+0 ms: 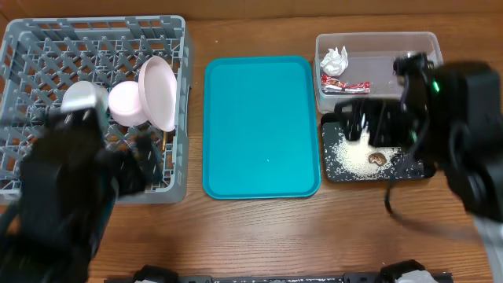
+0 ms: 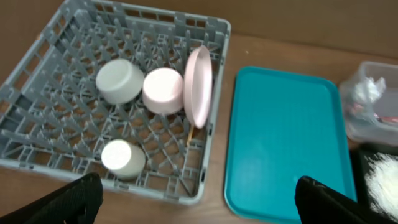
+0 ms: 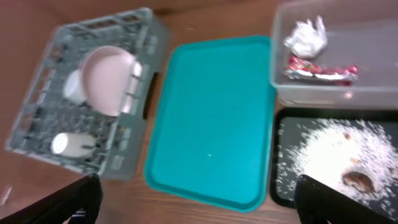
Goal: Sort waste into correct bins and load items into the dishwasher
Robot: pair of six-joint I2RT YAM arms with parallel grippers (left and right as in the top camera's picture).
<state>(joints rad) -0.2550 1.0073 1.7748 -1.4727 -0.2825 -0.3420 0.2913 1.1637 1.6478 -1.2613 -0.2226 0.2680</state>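
The wrapper (image 3: 320,68) and the tissue (image 3: 306,38) lie in the clear tub (image 3: 373,93), ahead and to the right of the right gripper (image 3: 196,190). Its fingers (image 3: 74,200) are spread wide at the bottom corners of its view, with nothing between them. Closer to it on the same side, the black tray (image 3: 278,134) holds a heap of rice (image 3: 329,152) and a brown lump (image 3: 357,180). The lump shows only from here and from overhead. The left wrist view catches just a blurred edge of the rice.

The left gripper (image 2: 198,186) is also spread wide and empty. Ahead of it and to its left is the rack (image 2: 56,165). In the rack a grey bowl (image 2: 120,81) and a pink bowl (image 2: 163,90) sit side by side. The plate (image 2: 199,86) stands on edge against the pink bowl's right side. The cup (image 2: 122,157) is the piece nearest the gripper. A thin chopstick (image 2: 189,135) pokes out below the plate. Overhead, the left arm covers that near corner of the rack and hides the cup. The teal tray (image 2: 286,143) lies between the rack and the two bins, ahead and to the right of the left gripper.
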